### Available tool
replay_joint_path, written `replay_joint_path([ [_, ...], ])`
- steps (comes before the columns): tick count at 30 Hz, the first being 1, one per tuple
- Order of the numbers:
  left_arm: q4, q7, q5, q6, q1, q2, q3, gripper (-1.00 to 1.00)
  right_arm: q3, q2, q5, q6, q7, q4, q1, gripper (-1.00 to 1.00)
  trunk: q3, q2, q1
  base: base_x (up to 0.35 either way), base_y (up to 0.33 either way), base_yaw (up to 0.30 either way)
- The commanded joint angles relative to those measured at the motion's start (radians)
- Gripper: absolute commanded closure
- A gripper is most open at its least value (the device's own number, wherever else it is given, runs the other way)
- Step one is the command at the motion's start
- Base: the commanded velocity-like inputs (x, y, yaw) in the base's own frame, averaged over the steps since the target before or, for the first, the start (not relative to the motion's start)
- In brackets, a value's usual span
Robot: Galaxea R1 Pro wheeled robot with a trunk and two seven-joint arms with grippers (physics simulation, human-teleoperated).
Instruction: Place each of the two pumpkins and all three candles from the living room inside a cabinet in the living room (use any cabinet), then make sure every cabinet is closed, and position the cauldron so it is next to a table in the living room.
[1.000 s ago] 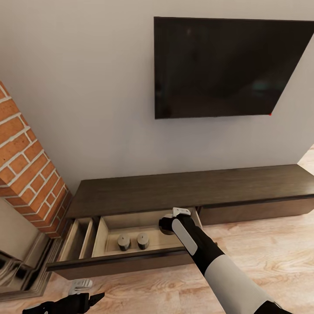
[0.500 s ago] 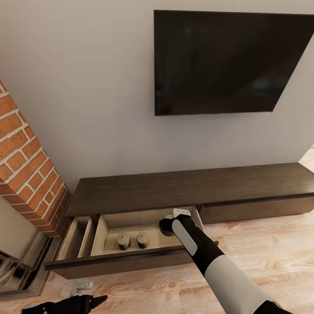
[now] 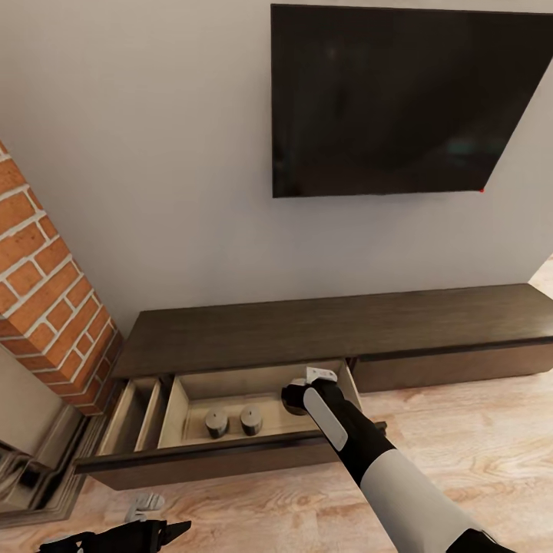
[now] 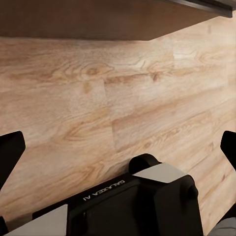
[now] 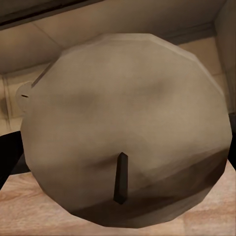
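Note:
The cabinet [image 3: 330,326] runs low along the wall, with its left drawer [image 3: 200,458] pulled out. Two candles [image 3: 216,422] [image 3: 251,419] stand side by side on the drawer's pale floor. My right gripper [image 3: 294,397] reaches into the same drawer at its right end, shut on a third candle [image 5: 123,123]. In the right wrist view that candle's brownish top and dark wick are very close. My left gripper [image 3: 173,530] hangs low over the wooden floor in front of the drawer. It is open, its dark fingertips [image 4: 10,150] wide apart with nothing between them.
A black TV [image 3: 399,100] hangs on the wall above the cabinet. A brick fireplace [image 3: 46,292] stands to the left, close to the open drawer's end. The cabinet's right front [image 3: 461,367] is closed. Wooden floor [image 3: 461,438] stretches out in front.
The whole picture has shifted slightly, so the camera moved. The right arm stays in the drawer with the candle, and the two standing candles have not moved.

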Motion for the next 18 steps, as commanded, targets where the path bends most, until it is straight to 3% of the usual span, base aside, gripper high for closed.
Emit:
replay_joint_path([
  [1,0.000,0.001,0.010,0.009,0.000,0.001,-0.003,-1.00,0.003,0.000,-0.011,-0.001,-0.011,-0.001,-0.001,1.00,-0.004,-0.008,0.004,0.000,0.000,0.000],
  [18,0.000,0.000,0.008,0.009,0.000,0.000,-0.005,-1.00,0.003,0.000,-0.010,-0.042,-0.011,0.007,-0.001,1.00,-0.057,-0.127,0.069,0.000,0.000,0.000],
])
